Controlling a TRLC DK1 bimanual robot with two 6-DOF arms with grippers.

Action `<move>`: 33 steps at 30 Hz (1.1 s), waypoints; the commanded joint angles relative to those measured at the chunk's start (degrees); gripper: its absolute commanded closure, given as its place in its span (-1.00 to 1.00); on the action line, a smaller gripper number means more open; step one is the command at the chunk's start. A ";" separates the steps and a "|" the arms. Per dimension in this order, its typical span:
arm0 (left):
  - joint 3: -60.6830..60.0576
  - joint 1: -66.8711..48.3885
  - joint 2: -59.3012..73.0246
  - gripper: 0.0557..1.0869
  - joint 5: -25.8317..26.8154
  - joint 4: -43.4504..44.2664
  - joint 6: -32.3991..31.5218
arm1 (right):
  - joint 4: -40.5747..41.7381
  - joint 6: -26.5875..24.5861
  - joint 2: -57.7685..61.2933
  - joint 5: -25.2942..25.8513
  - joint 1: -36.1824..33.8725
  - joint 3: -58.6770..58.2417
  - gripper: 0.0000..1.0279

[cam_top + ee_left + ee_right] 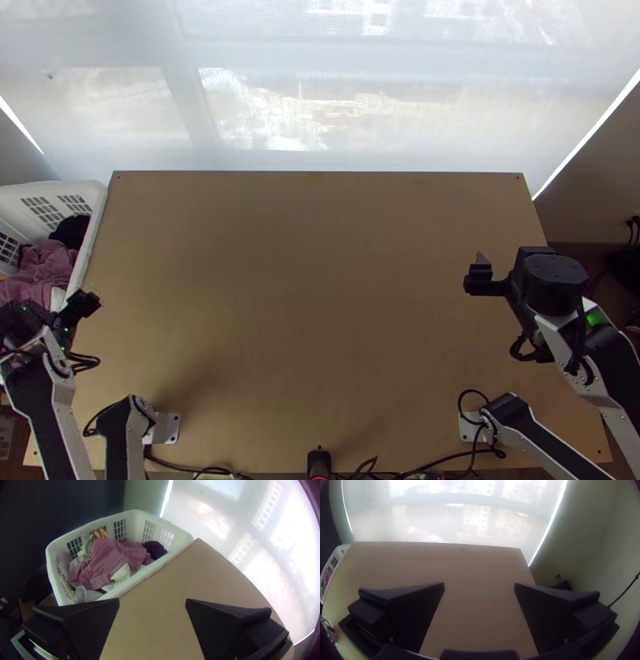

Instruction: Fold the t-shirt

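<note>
Matt wooden table (320, 280); basket (146, 572), probably smooth plastic; matt cloth garments (108, 558).

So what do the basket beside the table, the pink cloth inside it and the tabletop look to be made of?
Basket: white moulded plastic, judging by the smooth rim and slotted walls. Pink cloth: soft matte fabric, perhaps cotton, as it lies bunched in loose folds. Tabletop: flat, matte light-brown board, probably wood or fibreboard; no clear grain settles which.

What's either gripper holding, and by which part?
Nothing: the left gripper and right gripper both stand open, with nothing between their fingers.
</note>
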 commanded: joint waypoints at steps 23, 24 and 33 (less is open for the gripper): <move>35.20 12.44 65.60 -0.89 -11.98 4.19 17.31 | -12.34 -1.36 -6.80 -0.02 0.70 0.83 -0.90; 35.20 12.35 66.39 -0.89 -11.98 4.37 17.22 | -12.34 -0.48 -6.80 -0.72 0.70 1.09 -0.90; 35.38 11.47 73.25 -0.88 -14.70 6.92 17.14 | -11.46 -0.48 -6.27 -2.39 0.26 -0.14 -0.90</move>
